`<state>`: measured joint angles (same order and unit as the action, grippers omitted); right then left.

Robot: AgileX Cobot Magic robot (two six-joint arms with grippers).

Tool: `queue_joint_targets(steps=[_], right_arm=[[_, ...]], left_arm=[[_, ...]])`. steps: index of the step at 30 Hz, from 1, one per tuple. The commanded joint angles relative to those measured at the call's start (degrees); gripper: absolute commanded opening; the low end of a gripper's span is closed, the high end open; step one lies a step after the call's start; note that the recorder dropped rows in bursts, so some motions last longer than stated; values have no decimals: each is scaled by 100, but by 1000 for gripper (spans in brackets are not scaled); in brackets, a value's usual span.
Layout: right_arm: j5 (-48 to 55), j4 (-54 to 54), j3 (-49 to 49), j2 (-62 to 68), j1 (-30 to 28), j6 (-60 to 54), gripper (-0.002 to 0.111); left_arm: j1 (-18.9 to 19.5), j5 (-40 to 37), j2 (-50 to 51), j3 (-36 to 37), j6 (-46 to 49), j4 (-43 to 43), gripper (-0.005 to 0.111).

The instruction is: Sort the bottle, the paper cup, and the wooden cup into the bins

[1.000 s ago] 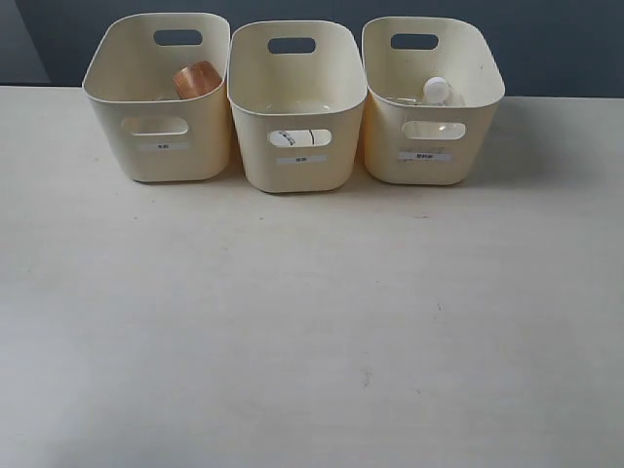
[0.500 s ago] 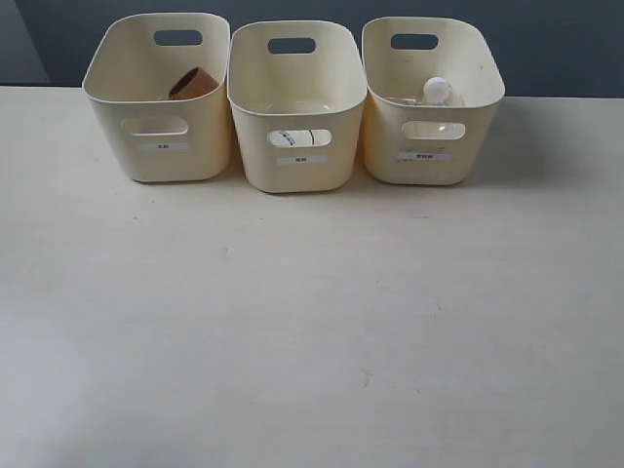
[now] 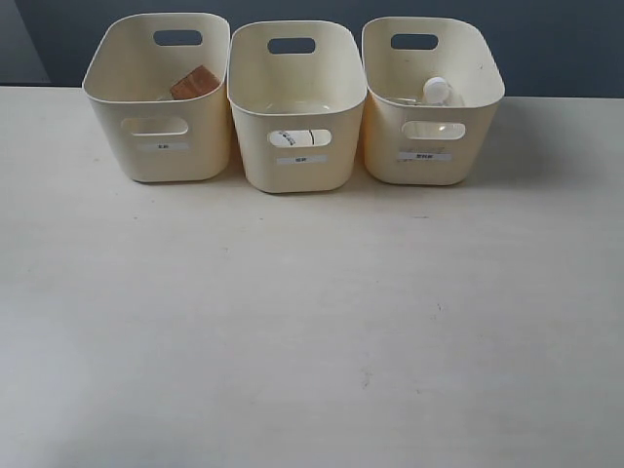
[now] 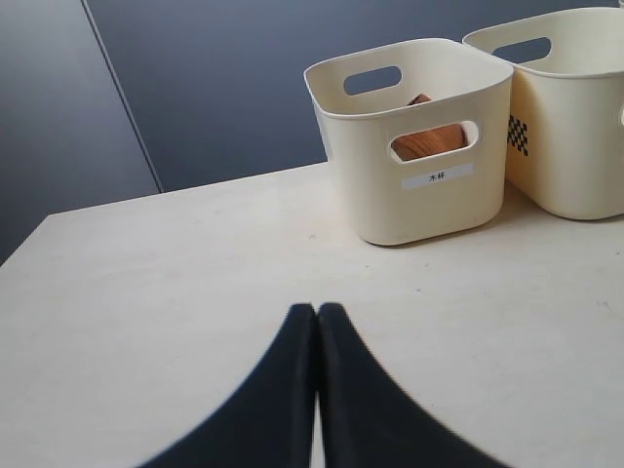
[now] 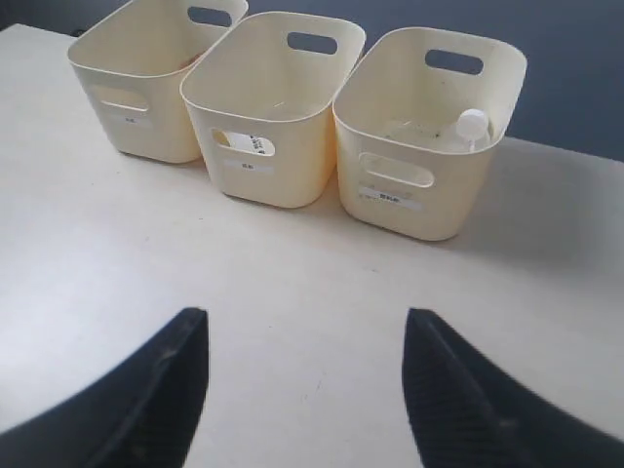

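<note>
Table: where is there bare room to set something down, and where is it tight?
All the table in front of the bins is bare, side to side. It is tight only at the back, where the three bins stand almost touching.

Left bin [image 3: 112, 136], middle bin [image 3: 253, 156] and right bin [image 3: 385, 146] stand in one row at the back of the tabletop [image 3: 312, 322], just beside each other. Wooden cup [image 3: 195, 83] in left bin, paper cup [image 3: 292, 137] in middle bin, bottle [image 3: 436, 90] in right bin.
</note>
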<state>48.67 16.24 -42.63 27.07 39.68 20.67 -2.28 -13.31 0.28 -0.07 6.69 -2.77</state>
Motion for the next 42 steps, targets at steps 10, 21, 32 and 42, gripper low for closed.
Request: queue_joint_targets(steps=[10,21,32,42], right_arm=[[-2482,127,1898,-151,-26,941,57],[-3732,515,3445,-151,-26,948,57],[-4997,885,4251,-151,-26,933,57],[-5115,936,4263,-164,-26,822,57]], left_arm=[[-18,5,-28,7,-11,7,0],[-18,5,-28,7,-11,7,0],[-18,5,-28,7,-11,7,0],[-18,5,-28,7,-11,26,0]])
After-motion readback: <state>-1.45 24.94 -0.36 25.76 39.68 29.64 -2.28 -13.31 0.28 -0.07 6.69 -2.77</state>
